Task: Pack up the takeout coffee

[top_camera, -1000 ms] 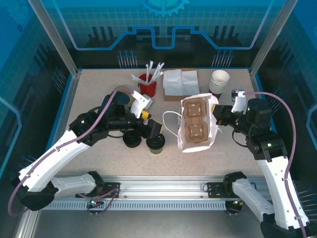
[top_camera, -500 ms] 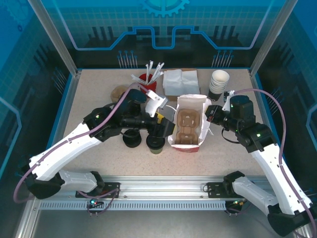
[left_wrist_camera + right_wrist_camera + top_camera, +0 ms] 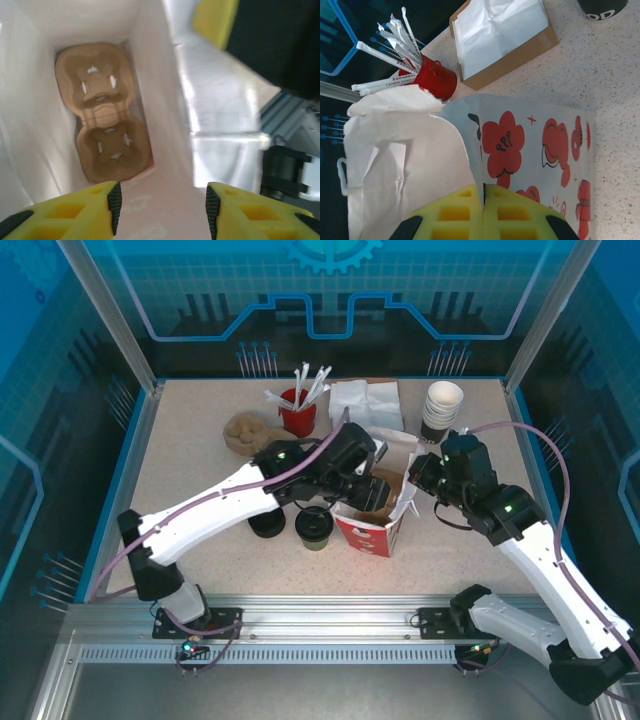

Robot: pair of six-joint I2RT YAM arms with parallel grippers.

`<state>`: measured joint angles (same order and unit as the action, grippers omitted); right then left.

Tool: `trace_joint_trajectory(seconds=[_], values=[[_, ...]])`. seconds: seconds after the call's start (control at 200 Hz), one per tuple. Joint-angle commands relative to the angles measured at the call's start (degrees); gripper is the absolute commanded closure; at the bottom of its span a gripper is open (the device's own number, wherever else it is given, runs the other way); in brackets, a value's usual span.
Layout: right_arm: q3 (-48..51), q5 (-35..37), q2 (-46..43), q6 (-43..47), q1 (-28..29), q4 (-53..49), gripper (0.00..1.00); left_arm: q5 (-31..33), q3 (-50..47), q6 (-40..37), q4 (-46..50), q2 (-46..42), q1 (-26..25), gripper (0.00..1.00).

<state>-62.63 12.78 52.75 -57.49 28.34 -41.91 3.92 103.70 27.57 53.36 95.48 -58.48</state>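
Speckled table carries your red-and-white bag; your right gripper pinches its wall; your left gripper hangs over its mouth, jaws apart, empty; takeout coffee stands beside it.

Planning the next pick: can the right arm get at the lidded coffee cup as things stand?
Probably not. The right hand is shut on the rim of the paper bag, and that bag stands between it and the takeout coffee.
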Motion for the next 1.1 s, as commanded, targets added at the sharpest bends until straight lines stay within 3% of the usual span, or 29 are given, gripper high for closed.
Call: trace_joint_trajectory(seconds=[0.0, 0.34, 0.795, 1.096], values=[[-0.8, 2.5, -1.5, -1.5, 0.7, -0.3, 1.00, 2.8, 4.1, 0.6, 4.2, 3.2, -0.4, 0.51], [-0.3, 2.1, -2.4, -1.6, 1.2, 0.6, 1.00, 3.2, 13.6, 0.4, 10.8, 15.9, 0.1, 0.57], [1.0, 1.7, -2.9, -3.2, 2.0, 1.3, 1.00, 1.0, 10.8, 2.5, 8.9, 21.1, 2.2, 0.58], [1.9, 1.0, -2.8, -3.9, 2.2, 2.5, 1.00, -4.0, 8.7, 2.8, 6.0, 23.8, 3.2, 0.57]])
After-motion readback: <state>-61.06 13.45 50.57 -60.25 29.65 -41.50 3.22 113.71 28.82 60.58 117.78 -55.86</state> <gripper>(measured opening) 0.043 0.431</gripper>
